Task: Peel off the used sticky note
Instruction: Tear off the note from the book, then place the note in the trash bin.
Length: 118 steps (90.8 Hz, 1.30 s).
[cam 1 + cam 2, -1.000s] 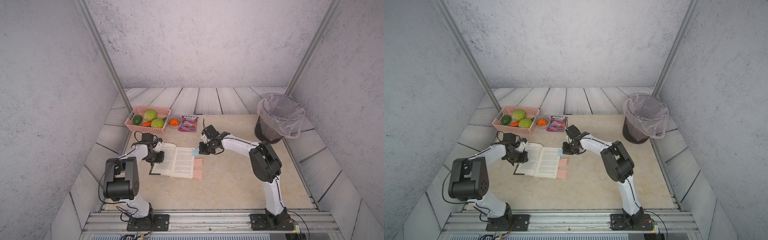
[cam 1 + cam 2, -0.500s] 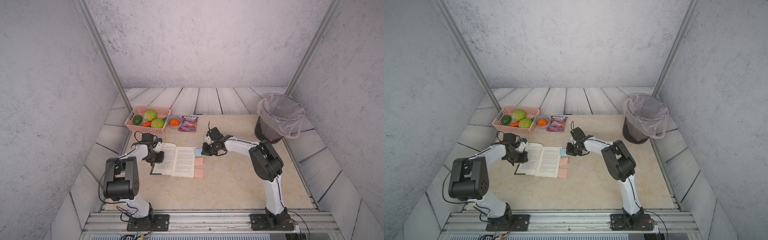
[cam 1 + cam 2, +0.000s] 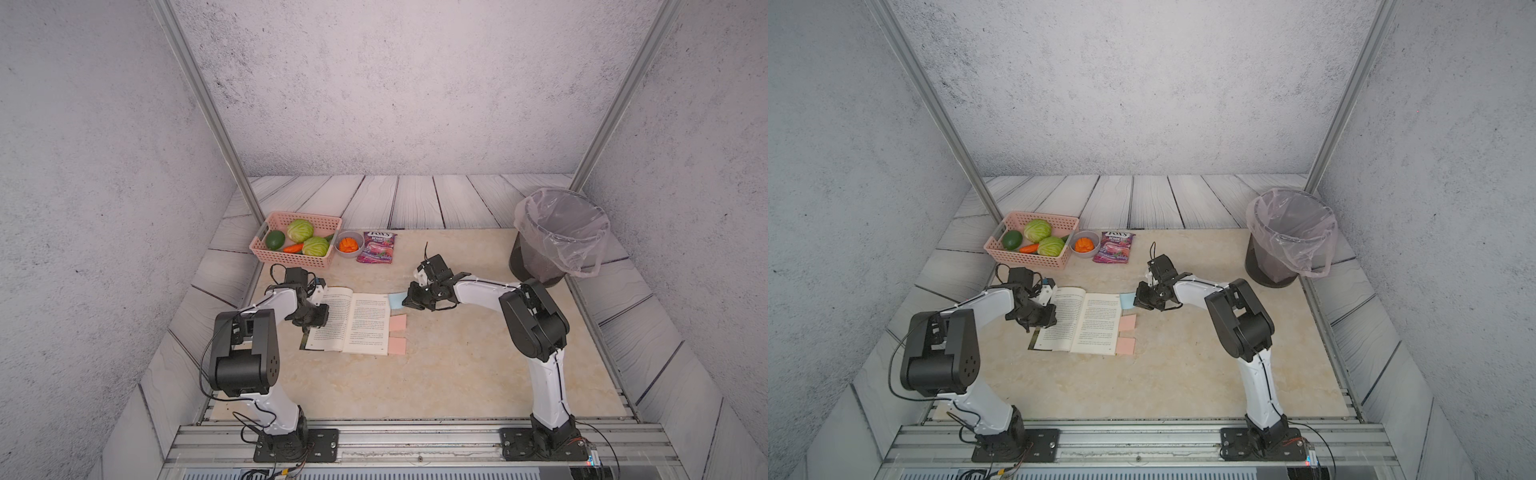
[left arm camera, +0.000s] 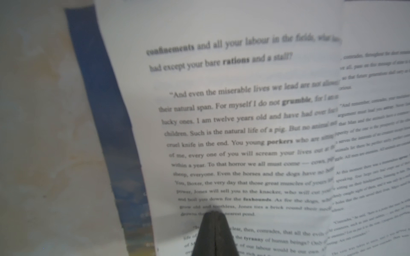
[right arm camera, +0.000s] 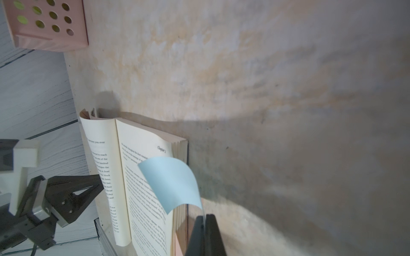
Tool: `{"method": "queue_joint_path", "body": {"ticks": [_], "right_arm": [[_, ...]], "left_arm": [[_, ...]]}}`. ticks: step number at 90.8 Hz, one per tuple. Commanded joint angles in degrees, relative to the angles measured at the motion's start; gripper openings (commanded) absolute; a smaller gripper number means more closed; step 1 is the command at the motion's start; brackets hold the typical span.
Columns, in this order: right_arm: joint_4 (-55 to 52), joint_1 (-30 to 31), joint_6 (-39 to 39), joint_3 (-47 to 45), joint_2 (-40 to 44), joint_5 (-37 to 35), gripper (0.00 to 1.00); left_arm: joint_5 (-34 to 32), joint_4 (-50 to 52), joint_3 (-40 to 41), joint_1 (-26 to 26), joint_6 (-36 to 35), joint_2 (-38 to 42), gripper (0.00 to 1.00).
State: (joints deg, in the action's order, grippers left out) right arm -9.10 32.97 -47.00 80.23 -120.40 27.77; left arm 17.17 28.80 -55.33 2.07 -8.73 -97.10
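Note:
An open book (image 3: pixel 351 322) (image 3: pixel 1081 322) lies on the beige mat. A light blue sticky note (image 5: pixel 172 182) (image 3: pixel 396 300) (image 3: pixel 1128 300) curls up off the far corner of its right page. My right gripper (image 5: pixel 204 216) (image 3: pixel 409 302) is shut on the note's outer edge. Two pink sticky notes (image 3: pixel 397 322) (image 3: pixel 397 345) stick out from the right page edge. My left gripper (image 4: pixel 214 216) (image 3: pixel 318 318) is shut, its tip pressing on the left page (image 4: pixel 233 133).
A pink basket (image 3: pixel 296 257) of vegetables, a small bowl (image 3: pixel 348 244) and a candy bag (image 3: pixel 378 247) stand behind the book. A lined black bin (image 3: pixel 557 237) stands at the back right. Walls close in on both sides.
My right gripper has moved slightly to the right, still beside the book, with the blue note's edge in it; the note now curls up. The left arm has not moved.

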Motion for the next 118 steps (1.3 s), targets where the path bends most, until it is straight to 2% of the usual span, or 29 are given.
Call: {"method": "queue_joint_path", "body": {"ticks": [1,21,39,57,69,94,118], "right_arm": [[0.9,-0.8,-0.4,-0.9,4.3,0.9,0.00],[-3.0,-2.9,1.6,-1.1,10.8,0.9,0.00],[-11.7,-6.5,5.9,1.1,19.3,0.2,0.00],[-24.1,-16.7,9.4,7.5,28.3,-3.2,0.00],[-25.7,-24.6,9.2,10.3,32.8,-6.8,0.00],[-28.9,-38.3,6.4,21.9,29.8,-7.8,0.00],[-32.9,-47.2,6.4,34.7,19.8,-10.7,0.00]], "left_arm": [[-1.0,1.4,0.5,-0.2,0.2,-0.7,0.00],[-0.9,1.4,0.6,-0.2,0.2,-0.2,0.00],[-0.8,1.5,0.6,-0.2,0.2,0.0,0.00],[-0.8,1.6,0.6,-0.2,0.1,0.3,0.00],[-0.6,1.6,0.6,-0.3,0.2,0.4,0.00],[-0.3,1.9,0.3,-0.2,0.1,0.2,0.00],[0.0,1.8,0.3,-0.2,0.0,0.2,0.00]]}}
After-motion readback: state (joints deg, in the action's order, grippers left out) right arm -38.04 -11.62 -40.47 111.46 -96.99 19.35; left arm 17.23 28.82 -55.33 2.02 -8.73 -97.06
